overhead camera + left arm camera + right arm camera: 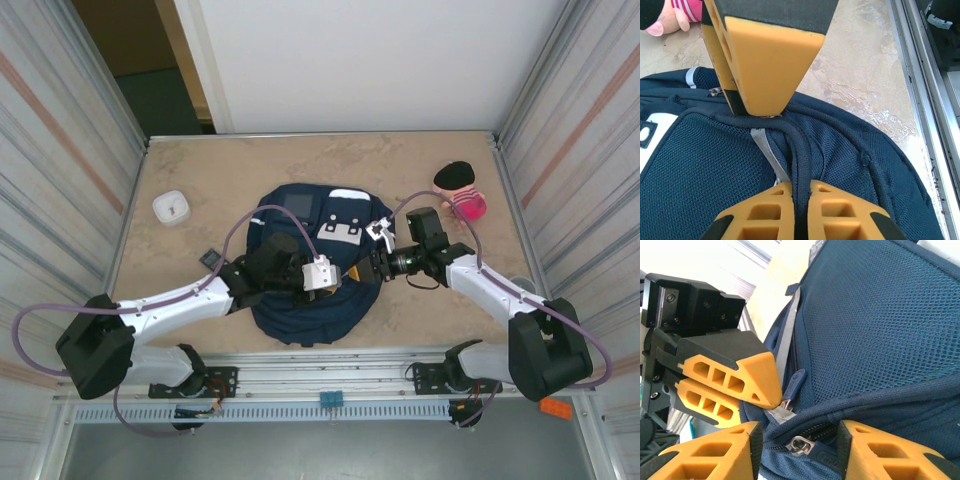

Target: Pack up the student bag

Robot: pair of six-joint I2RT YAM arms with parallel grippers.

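The student bag (305, 290), a navy blue backpack with a white patch, lies in the middle of the table. My left gripper (800, 189) is shut on a navy piped seam of the bag, next to a grey reflective stripe (765, 150). From above, that gripper (350, 273) sits near the bag's middle. My right gripper (797, 440) is open, its jaws standing either side of a metal zipper slider (801, 445) without touching it. A second zipper pull (794, 382) lies by the left gripper's fingertips (757, 377). The right gripper (370, 267) meets the left one tip to tip.
A pink and black soft toy (462, 192) lies at the back right. A small white box (172, 207) stands at the back left, with a small dark item (210, 258) nearer the left arm. Corrugated metal walls enclose both sides, and a rail (330, 385) runs along the front.
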